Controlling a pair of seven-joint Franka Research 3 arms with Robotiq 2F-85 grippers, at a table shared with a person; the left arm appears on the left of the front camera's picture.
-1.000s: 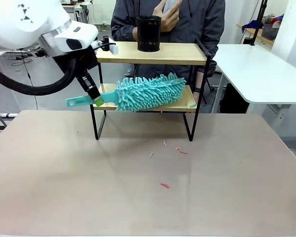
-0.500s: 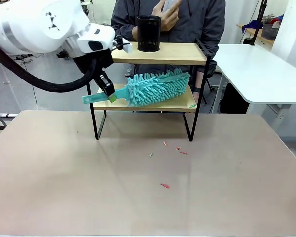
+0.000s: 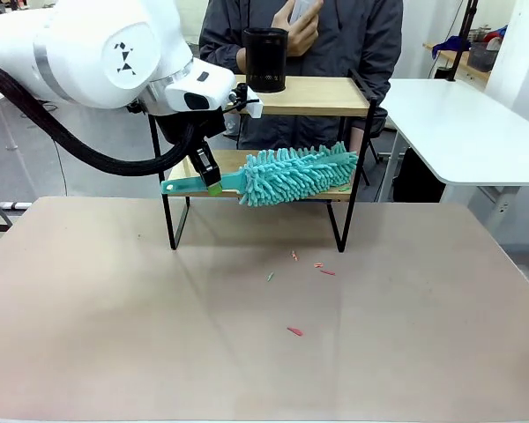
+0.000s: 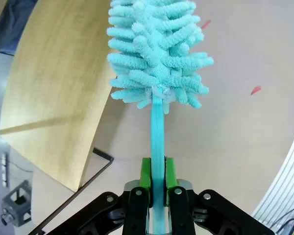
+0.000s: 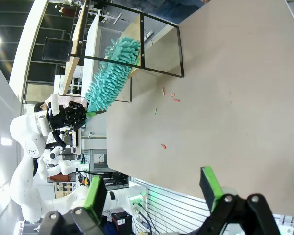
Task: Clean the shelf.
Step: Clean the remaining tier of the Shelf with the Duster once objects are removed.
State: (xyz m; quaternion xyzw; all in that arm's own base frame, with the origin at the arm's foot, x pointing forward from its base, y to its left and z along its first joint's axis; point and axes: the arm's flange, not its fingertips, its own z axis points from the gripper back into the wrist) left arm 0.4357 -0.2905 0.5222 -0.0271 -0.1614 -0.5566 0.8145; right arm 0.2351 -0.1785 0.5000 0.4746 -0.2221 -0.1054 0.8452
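The shelf (image 3: 295, 95) is a two-tier rack of light wood boards in a black frame, standing at the table's far side. A teal fluffy duster (image 3: 295, 174) lies across the front of its lower board (image 4: 54, 88). My left gripper (image 3: 210, 182) is shut on the duster's teal handle (image 4: 158, 142), just right of the shelf's left front leg. The duster (image 5: 110, 76) and the shelf (image 5: 137, 44) appear sideways in the right wrist view. My right gripper (image 5: 154, 188) hangs open above the near table with nothing between its fingers.
A black cup (image 3: 264, 60) stands on the top board, with a person (image 3: 335, 35) right behind the shelf. Small red and green scraps (image 3: 322, 267) lie on the beige table (image 3: 247, 335) in front of the shelf. A white table (image 3: 463, 123) is at the right.
My left arm has swept the duster to the right along the lower board, and the gripper has moved away from the shelf's left front leg.
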